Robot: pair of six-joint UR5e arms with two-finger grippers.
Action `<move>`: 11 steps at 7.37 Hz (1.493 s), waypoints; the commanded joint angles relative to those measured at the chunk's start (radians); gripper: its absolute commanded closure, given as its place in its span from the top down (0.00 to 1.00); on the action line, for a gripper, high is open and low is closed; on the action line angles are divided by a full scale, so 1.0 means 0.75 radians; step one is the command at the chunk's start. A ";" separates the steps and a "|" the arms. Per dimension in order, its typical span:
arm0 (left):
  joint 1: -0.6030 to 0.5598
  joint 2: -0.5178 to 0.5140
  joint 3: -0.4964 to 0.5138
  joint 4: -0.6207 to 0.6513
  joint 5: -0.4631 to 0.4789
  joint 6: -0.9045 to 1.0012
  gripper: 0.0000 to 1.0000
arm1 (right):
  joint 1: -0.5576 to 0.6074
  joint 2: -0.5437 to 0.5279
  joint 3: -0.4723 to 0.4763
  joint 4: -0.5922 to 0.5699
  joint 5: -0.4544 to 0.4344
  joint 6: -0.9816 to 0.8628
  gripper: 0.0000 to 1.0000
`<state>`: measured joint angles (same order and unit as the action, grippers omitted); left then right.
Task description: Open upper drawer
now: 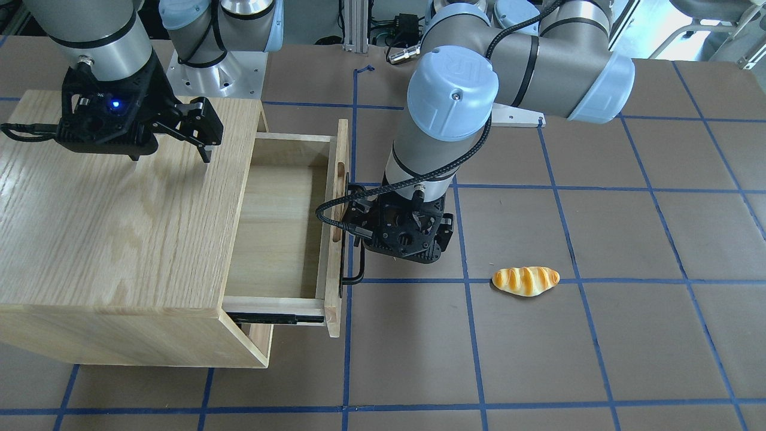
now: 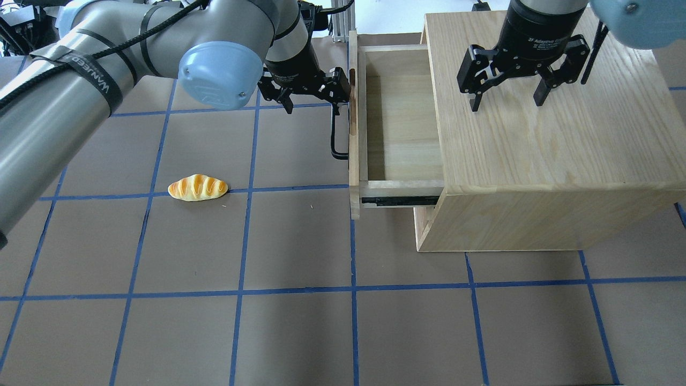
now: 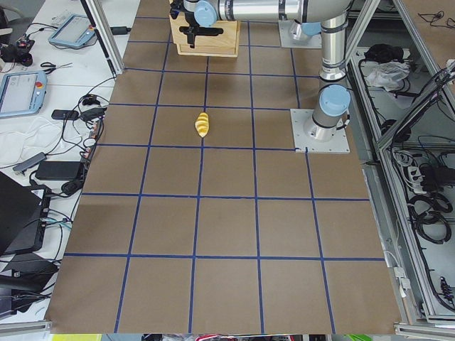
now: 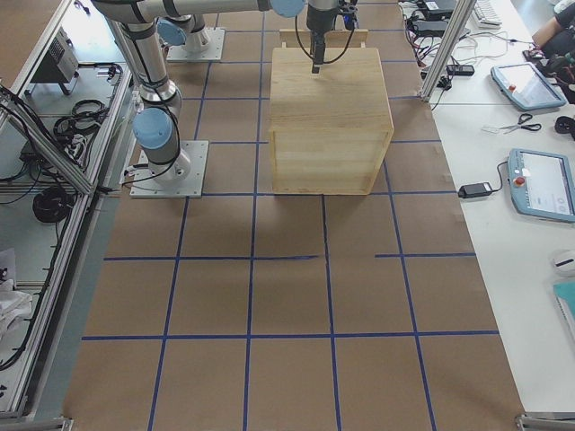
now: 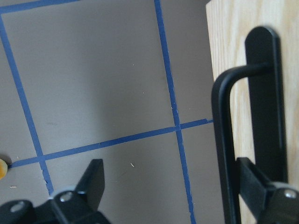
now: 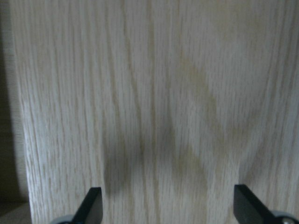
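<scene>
The upper drawer (image 2: 399, 134) stands pulled far out of the light-wood cabinet (image 2: 546, 155), its inside empty and a black side rail (image 2: 399, 201) showing. Its front panel (image 1: 336, 239) carries the long black bar handle (image 2: 333, 134). My left gripper (image 2: 311, 106) is open at the handle's far end. In the left wrist view the handle (image 5: 220, 140) runs between the spread fingers (image 5: 93, 179), close to the right one. My right gripper (image 2: 508, 102) is open and empty, fingertips down just over the cabinet top (image 6: 149, 93).
A toy bread roll (image 2: 198, 187) lies on the brown table with blue tape lines, left of the drawer; it also shows in the front view (image 1: 525, 281). The lower front panel is hidden under the open drawer. The arm bases stand at the table's back edge.
</scene>
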<state>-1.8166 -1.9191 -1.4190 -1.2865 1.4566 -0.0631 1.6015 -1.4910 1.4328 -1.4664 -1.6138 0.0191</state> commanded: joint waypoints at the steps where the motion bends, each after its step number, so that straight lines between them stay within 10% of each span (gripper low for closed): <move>1: 0.017 0.000 0.004 -0.005 0.009 0.031 1.00 | 0.000 0.000 0.000 0.000 0.000 -0.001 1.00; 11: 0.202 0.231 0.055 -0.362 0.066 0.051 1.00 | 0.000 0.000 0.000 0.000 0.000 0.001 1.00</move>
<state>-1.7282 -1.7787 -1.3764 -1.5017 1.5053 -0.0245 1.6014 -1.4911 1.4332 -1.4665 -1.6138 0.0193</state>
